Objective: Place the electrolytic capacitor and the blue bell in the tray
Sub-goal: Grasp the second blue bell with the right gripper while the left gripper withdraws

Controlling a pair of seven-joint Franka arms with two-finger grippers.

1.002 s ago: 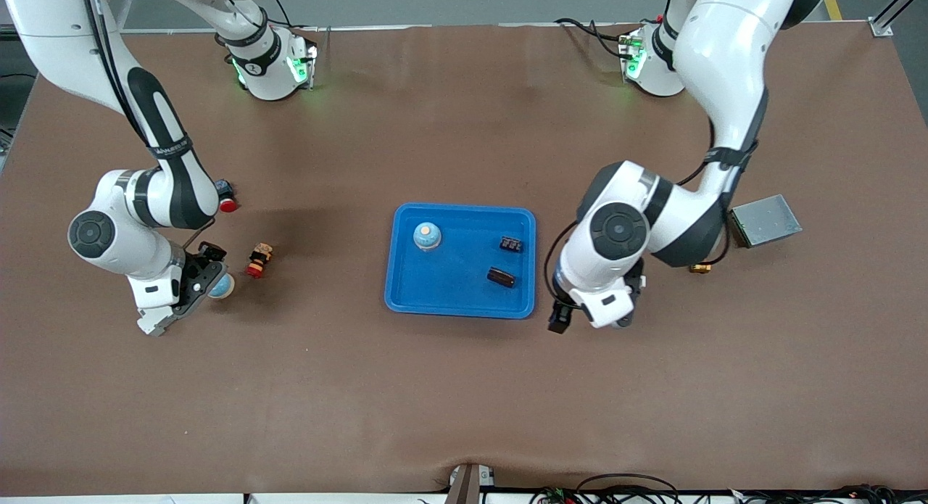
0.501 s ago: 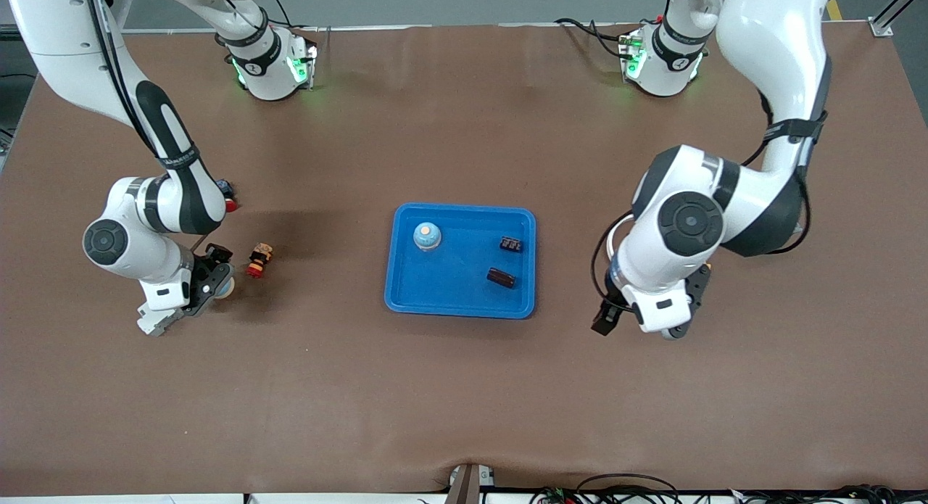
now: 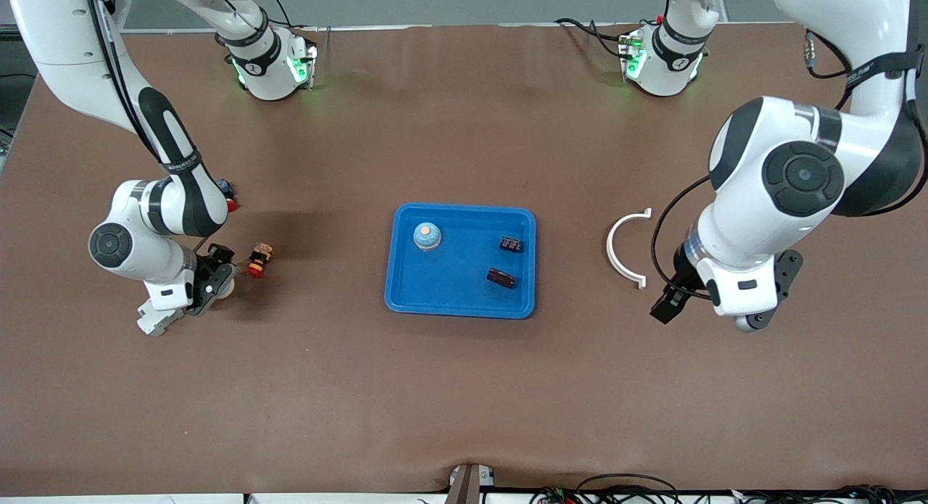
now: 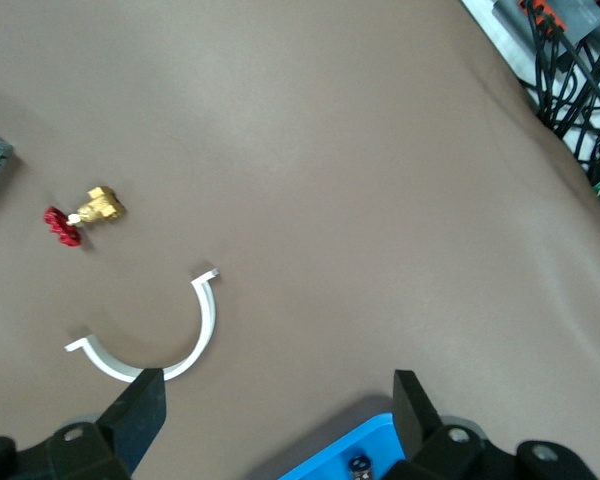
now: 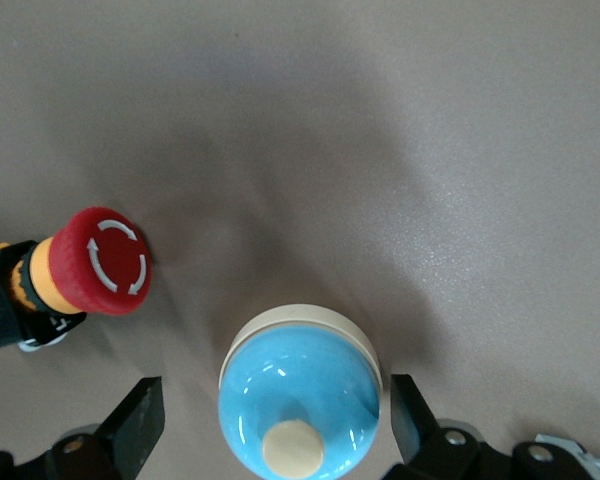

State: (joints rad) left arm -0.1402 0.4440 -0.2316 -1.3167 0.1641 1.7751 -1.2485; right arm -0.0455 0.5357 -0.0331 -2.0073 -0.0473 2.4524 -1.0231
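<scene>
Straddling the blue bell [image 5: 300,395] on the worktop [image 3: 464,388] for pickup, the right end effector [image 5: 275,425] is held open, empty; the left end effector [image 4: 275,420], open and empty, moves up and away from the tray [image 3: 406,301], high over the worktop.

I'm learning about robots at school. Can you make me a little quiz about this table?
1. True or false: a blue bell already sits in the tray.
2. What is the open right gripper over? A) a second blue bell B) a spoon C) a cup
3. Which white thing lies on the table near the open left gripper?
Key: 1 true; 2 A; 3 the curved white clip.
</scene>
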